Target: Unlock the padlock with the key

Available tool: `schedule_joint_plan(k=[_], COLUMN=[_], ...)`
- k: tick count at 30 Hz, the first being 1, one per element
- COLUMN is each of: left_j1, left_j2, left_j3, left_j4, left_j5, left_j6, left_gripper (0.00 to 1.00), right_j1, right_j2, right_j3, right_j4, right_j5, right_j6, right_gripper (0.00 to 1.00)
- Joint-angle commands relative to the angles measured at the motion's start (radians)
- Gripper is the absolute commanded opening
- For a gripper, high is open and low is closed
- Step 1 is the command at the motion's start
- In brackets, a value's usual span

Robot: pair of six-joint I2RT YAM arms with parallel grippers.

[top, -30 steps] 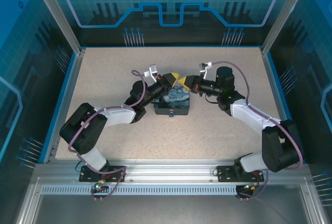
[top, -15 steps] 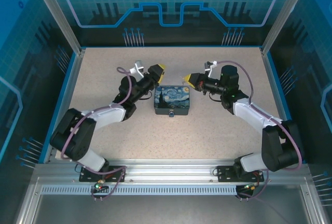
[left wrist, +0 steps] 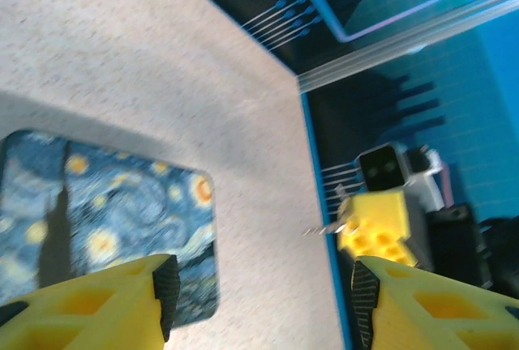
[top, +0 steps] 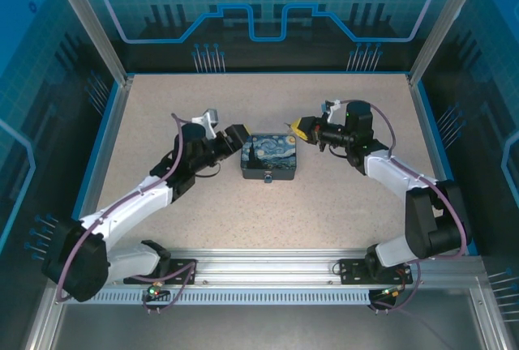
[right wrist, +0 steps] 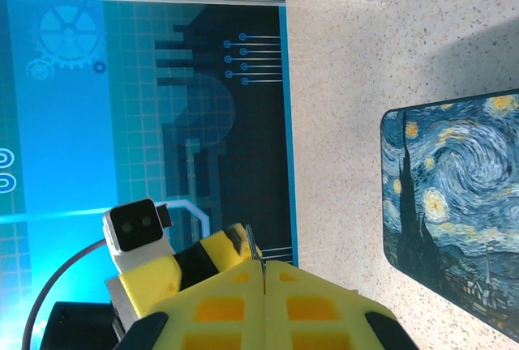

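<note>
While both arms reach in over the speckled table (top: 340,196), a box (top: 270,158) lies flat near the middle of it, between the two grippers, with the blue swirl face up. Its near side is dark and carries a small fitting that is too small to make out.

The left arm (top: 138,200) stretches in from the near-left corner, and the right arm (top: 397,176) bends in from the near-right.

The left gripper (top: 237,139) sits just beside the box's left edge; whether it touches can't be told from above. From the left wrist, the left gripper (left wrist: 263,289) has its yellow fingers (left wrist: 89,305) spread wide with nothing between them. They hang over the box (left wrist: 97,212) corner and bare table.

The right gripper (top: 296,129) is near the box's far-right corner, apart from it, and points toward the left arm. From the right wrist, the right gripper (right wrist: 263,273) has its fingers (right wrist: 211,309) pressed together, pinching the key (right wrist: 253,245). The key shows as a thin dark sliver poking out of the seam. The box (right wrist: 454,196) is off to the right in that view, clear of the fingers.

The left wrist view also catches the right gripper (left wrist: 375,224) across the table, with the key (left wrist: 323,229) a fine pin sticking out from its tip, in the air and short of the fitting.
</note>
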Motion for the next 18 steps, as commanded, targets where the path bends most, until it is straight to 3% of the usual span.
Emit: schedule_joint_plan(k=[1, 10, 18], left_j1=[-0.052, -0.261, -0.333], left_j2=[-0.025, 0.135, 0.273], left_j3=[-0.048, -0.131, -0.154], left_j4=[-0.147, 0.003, 0.121], left_j5=[-0.032, -0.086, -0.194], left_j6=[0.116, 0.213, 0.295], left_gripper=[0.61, 0.66, 0.73], right_j1=[-0.01, 0.021, 0.046], right_j2=[0.013, 0.062, 0.116], right_j3=[0.027, 0.062, 0.052], right_j4=[-0.069, -0.14, -0.102], right_j5=[0.009, 0.058, 0.095], right_j6=[-0.053, -0.172, -0.163], right_gripper=[0.0, 0.0, 0.0])
